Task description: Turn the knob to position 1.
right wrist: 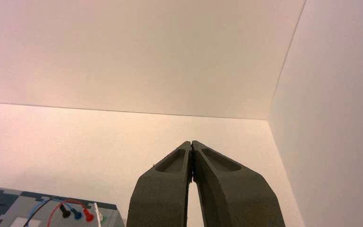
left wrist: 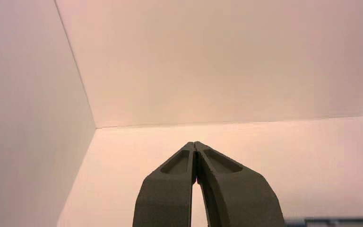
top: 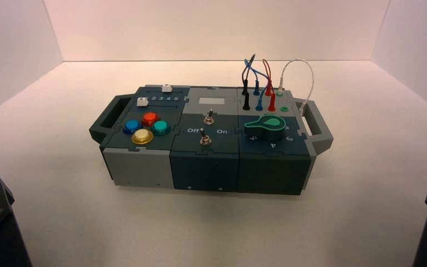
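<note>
Green tops the dark knob (top: 265,127) on your box (top: 204,161), which stands on the pale bench (top: 211,222) between your two arms. You find the knob on the box's right-hand section, toward the near edge of the top face, with white numerals printed beside it and sockets holding black, blue and red plugs (top: 259,103) just beyond it. A white wire (top: 306,69) arches up from that far corner and comes down by the right handle (top: 316,127). Left of the knob, on the middle section, you have two small metal toggle switches (top: 205,138), one nearer you than the other, and beyond them a pale rectangular panel (top: 212,101). The left section carries a cluster of red, blue, green and yellow push buttons (top: 147,128), with two white sliders (top: 143,102) farther back. Your left pincer (left wrist: 194,144) is closed, its tips together with nothing between them, parked well apart from the knob, on the near left side. Your right pincer (right wrist: 192,143) is likewise closed and holding nothing, idle on the near right side, well apart from the knob too. Neither one touches the box.
</note>
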Controlling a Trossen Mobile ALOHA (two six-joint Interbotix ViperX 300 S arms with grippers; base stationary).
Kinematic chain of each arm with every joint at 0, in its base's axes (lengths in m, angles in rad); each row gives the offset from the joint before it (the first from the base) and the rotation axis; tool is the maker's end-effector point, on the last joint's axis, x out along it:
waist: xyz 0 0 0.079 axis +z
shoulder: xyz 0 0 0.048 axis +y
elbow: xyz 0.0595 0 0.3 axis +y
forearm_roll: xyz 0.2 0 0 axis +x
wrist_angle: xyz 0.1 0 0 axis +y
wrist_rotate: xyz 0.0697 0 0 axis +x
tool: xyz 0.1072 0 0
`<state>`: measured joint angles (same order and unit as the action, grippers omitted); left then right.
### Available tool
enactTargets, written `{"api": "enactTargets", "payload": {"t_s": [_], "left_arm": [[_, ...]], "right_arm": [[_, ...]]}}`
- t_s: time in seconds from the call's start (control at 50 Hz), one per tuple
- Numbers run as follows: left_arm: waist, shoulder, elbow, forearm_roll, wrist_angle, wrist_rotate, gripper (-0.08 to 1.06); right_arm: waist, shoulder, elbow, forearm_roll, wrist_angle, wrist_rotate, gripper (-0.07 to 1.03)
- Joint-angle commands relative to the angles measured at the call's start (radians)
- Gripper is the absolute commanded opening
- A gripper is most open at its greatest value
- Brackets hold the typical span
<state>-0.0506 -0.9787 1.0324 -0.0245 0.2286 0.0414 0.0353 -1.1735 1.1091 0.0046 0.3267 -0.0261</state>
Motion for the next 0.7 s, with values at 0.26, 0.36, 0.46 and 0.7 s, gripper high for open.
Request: {"api": "enactTargets", "payload": {"t_s": [0.26,0.36,0.46,0.7], "left_arm": [[-0.201,0.069,-0.072,-0.002,0.244,0.005,-0.03],[-0.258,0.098,-0.084,-0.002,0.299,0.012,-0.03],[-0.341,0.132,-0.095,-0.002,0.357,0.025,-0.03],[-0.457,0.172,-0.127,-0.003,0.457,0.026,-0.03]], "right_arm": [[0.018,0.041,-0.044,0.043,0.118,0.000,-0.02],[0.034,0.072,-0.049,0.055,0.153,-0.002,-0.02],[0.077,0.132,-0.063,0.067,0.229,-0.002,-0.02],[0.110,0.233,-0.106,0.114,0.394,-0.008,-0.02]]}}
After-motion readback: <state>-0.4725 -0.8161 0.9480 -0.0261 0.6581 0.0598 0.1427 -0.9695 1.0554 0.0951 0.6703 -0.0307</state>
